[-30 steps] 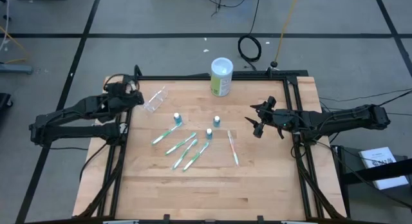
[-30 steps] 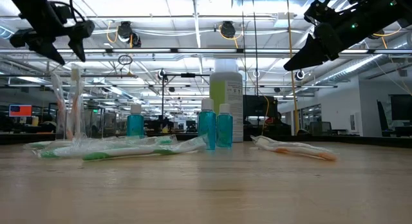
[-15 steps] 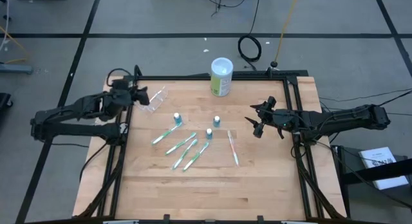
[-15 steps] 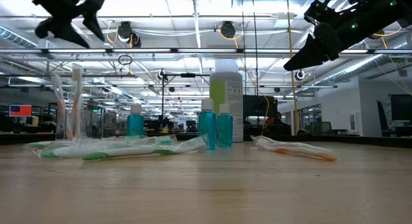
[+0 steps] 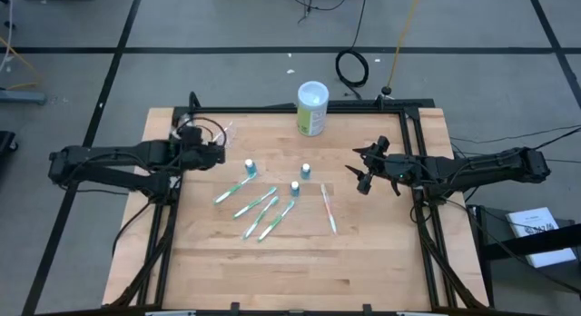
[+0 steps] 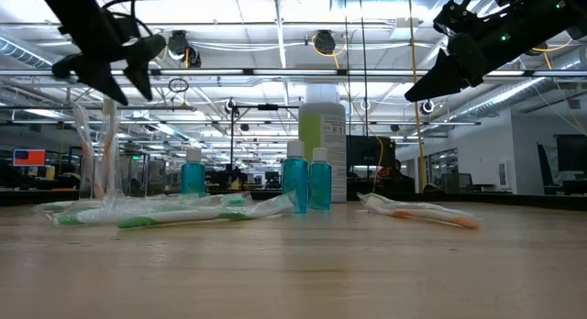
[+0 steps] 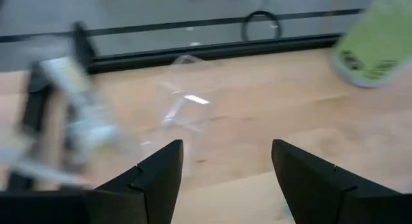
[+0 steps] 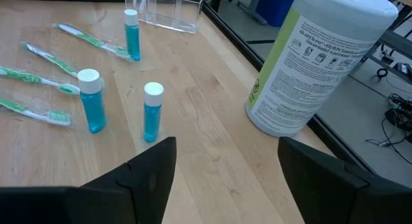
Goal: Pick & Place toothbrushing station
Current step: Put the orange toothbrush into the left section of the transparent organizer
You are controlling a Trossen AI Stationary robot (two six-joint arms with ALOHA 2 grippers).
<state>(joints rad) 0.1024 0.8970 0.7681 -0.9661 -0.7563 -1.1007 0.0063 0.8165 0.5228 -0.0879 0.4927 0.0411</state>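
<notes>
The clear plastic cup [image 7: 187, 108] stands on the wood near the table's far left corner, also seen in the low view [image 6: 96, 154] and the right wrist view [image 8: 168, 8]. My left gripper [image 5: 216, 153] hovers open just above and on the near side of it, with nothing between its fingers [image 7: 158, 176]. Green-and-white toothbrushes [image 5: 257, 205] and a pinkish one [image 5: 328, 208] lie flat mid-table. Three teal white-capped tubes [image 5: 249, 168] stand upright among them. My right gripper [image 5: 363, 173] hangs open above the table's right side.
A big green-and-white canister [image 5: 311, 107] stands at the table's far edge, right of the cup. A black frame rail [image 5: 272, 109] runs along the far edge and the sides. Bare wood [image 5: 300, 271] fills the near half of the table.
My left gripper has travelled toward the table's right edge and a little toward the near edge, sinking slightly, and now hangs by the clear cup. The cup, brushes and tubes have stayed where they were.
</notes>
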